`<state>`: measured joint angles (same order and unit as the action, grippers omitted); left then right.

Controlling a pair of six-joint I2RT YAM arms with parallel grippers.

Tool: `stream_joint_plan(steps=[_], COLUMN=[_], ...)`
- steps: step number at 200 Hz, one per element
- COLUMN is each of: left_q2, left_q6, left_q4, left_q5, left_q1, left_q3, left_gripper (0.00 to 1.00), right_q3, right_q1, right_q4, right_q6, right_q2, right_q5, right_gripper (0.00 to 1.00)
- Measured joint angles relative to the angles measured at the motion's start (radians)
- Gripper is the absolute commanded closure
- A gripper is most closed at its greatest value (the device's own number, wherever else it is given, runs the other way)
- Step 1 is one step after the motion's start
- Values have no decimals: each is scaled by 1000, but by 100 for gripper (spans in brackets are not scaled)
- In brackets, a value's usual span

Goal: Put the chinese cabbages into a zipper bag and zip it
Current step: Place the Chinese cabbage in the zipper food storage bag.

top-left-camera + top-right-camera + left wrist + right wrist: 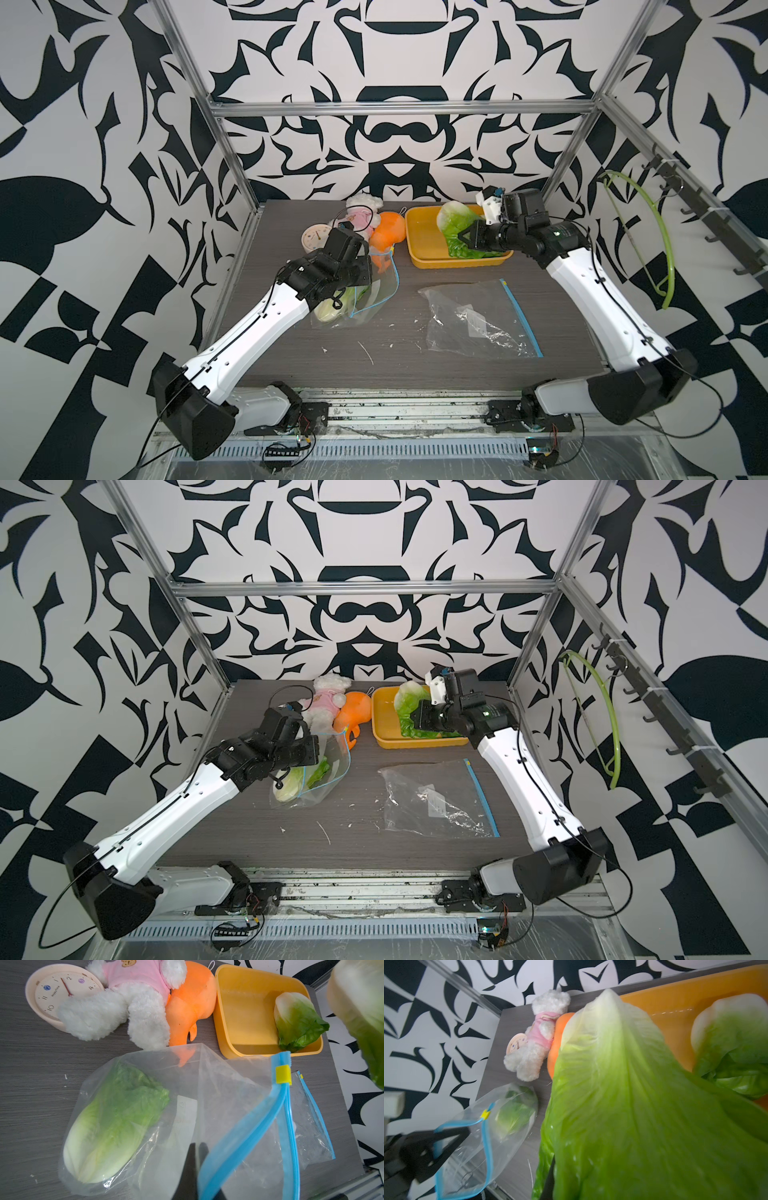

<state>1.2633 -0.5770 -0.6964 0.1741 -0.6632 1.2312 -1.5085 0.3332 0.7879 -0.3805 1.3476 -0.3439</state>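
The table (374,365) is dark grey wood-grain laminate, matt. The zipper bag (218,1084) is clear glossy plastic film, creased, with a blue plastic zip track and a yellow hard-plastic slider (283,1074). The second bag (478,320) is the same film, heavily crinkled. The tray (223,1022) is smooth yellow plastic, semi-gloss. The lifted chinese cabbage (623,1105) has waxy ribbed leaves. The bear (141,1012) is white long-pile plush in pink cloth; the orange toy (191,1003) is short-pile cloth. The frame bar (399,109) is satin metal.

Clock (52,995), white plush (135,1007) and orange plush (191,1001) lie touching.
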Motion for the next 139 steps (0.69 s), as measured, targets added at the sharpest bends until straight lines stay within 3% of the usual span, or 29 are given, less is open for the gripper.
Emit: stream_joint_plan(steps=[60,139], left_q2=[55,55], left_q6=[-15,-41], left_q4=[8,27], left_q5=[-63,-71], left_q1=[0,-1], left_q3=[8,8], left_gripper=[100,100], right_q3=[-22,-90], right_q1=[174,402], right_q4=[174,233], right_q6=[18,21], right_q2=[-101,-42], right_q5=[-19,-40], right_gripper=[100,100])
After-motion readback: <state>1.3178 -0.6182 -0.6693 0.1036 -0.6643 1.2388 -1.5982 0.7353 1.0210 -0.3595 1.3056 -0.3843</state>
